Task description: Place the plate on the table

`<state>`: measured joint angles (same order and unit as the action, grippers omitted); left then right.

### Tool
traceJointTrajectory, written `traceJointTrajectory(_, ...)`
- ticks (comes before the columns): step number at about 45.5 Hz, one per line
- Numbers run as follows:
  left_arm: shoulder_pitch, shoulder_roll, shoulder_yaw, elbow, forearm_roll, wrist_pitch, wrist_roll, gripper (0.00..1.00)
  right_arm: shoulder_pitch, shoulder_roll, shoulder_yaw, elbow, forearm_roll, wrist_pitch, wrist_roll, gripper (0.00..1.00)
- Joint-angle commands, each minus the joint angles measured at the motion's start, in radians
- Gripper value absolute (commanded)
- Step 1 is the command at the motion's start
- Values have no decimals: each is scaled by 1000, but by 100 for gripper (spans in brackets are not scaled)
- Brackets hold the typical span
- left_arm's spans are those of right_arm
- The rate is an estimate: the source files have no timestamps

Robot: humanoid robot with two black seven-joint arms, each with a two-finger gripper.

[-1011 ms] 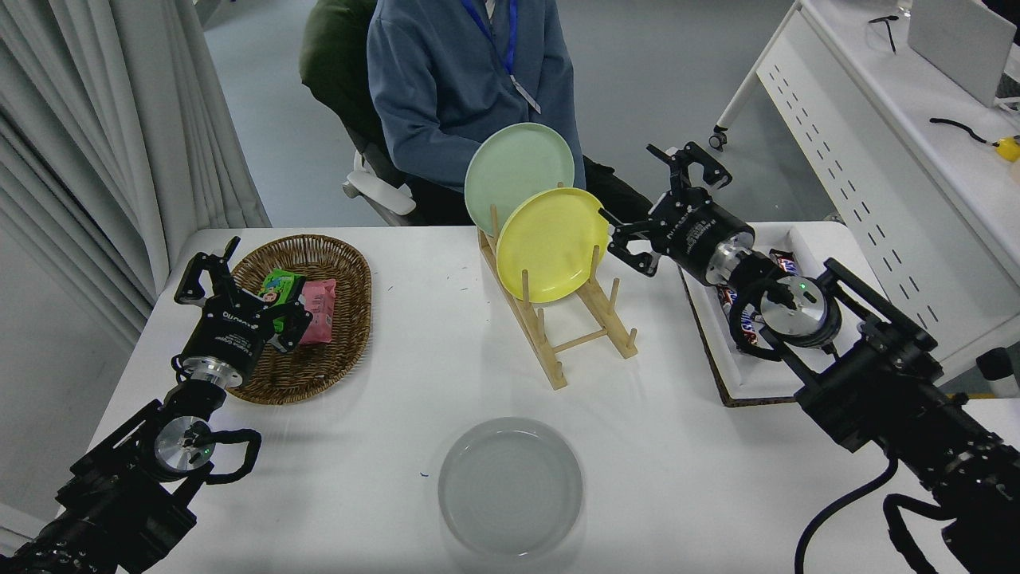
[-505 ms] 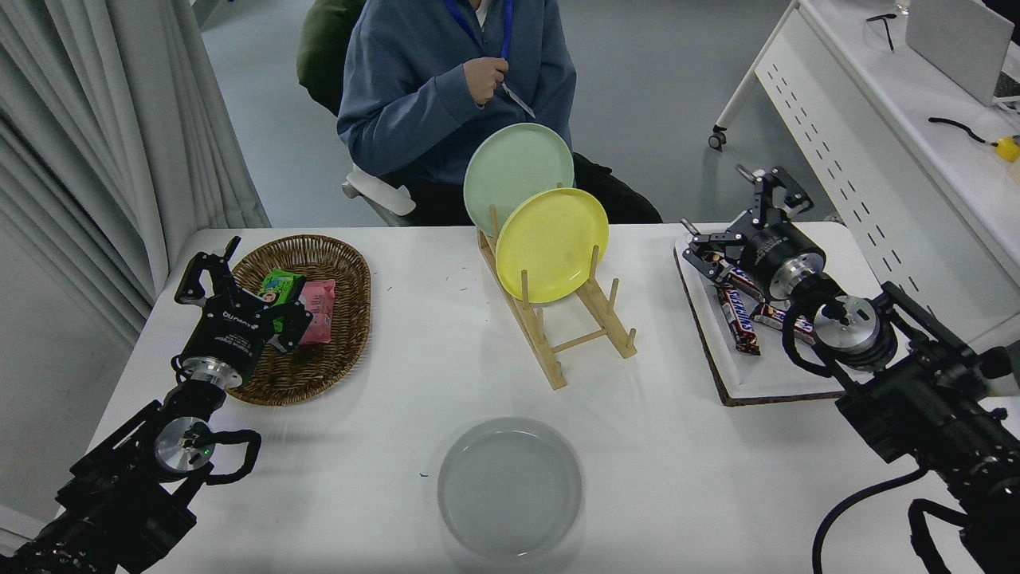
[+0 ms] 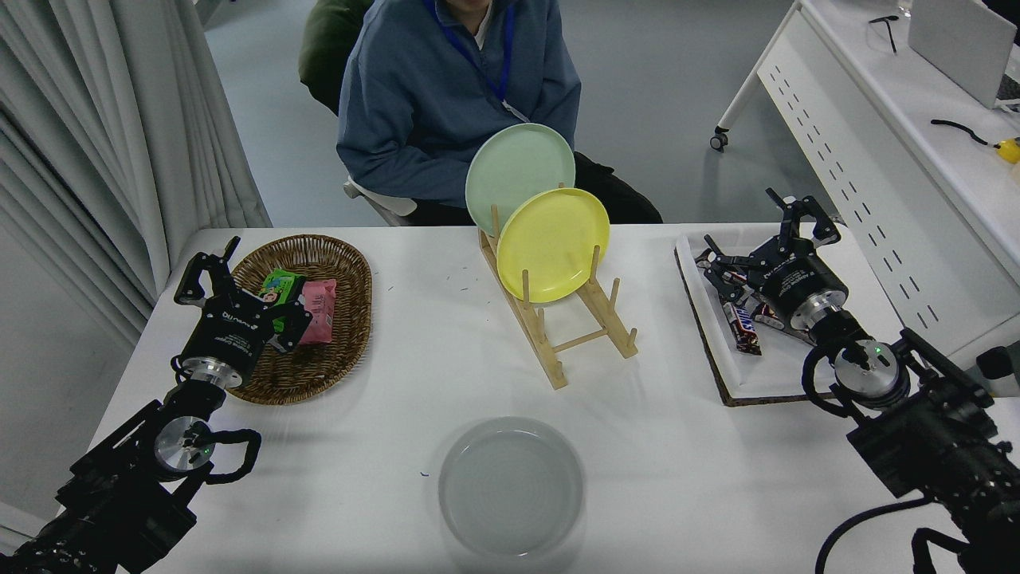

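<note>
Grey plate [image 3: 511, 486] flat on the white table [image 3: 382, 446], near the front edge, nothing touching it. Right gripper [image 3: 761, 239] over the tray [image 3: 721, 367] of chocolate bars [image 3: 742, 325], fingers spread apart, empty. Left gripper [image 3: 209, 267] parked beside the wicker basket [image 3: 351, 319], fingers apart, empty. Yellow plate [image 3: 553, 244] and green plate [image 3: 518, 171] upright in the wooden rack [image 3: 586, 339].

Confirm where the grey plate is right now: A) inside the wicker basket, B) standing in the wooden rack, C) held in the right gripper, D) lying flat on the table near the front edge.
D: the grey plate lies flat on the table, clear of the open right gripper, which hangs over the tray.
</note>
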<state>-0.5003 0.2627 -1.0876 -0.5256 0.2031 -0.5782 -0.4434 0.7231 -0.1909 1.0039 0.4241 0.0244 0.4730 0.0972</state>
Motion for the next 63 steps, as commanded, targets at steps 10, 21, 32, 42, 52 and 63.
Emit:
traceJointTrajectory(10,0,1,0,-1,1,0,0,100,-27,14,7,-53,0,30,24,99)
traceJointTrajectory(21,0,0,0,1,-1,0,0,100,-25,14,-2,-70,3,-16,26,99)
traceJointTrajectory(32,0,0,0,-1,-1,0,0,100,-22,14,-8,-77,38,-36,67,99)
traceJointTrajectory(42,0,1,0,-1,-1,0,0,100,-24,14,-11,-82,38,-36,67,99)
traceJointTrajectory(52,0,1,0,1,-1,0,0,100,-25,14,-11,-81,38,-30,67,99)
traceJointTrajectory(63,0,1,0,1,-1,0,0,100,-20,16,-13,-76,38,-30,67,99)
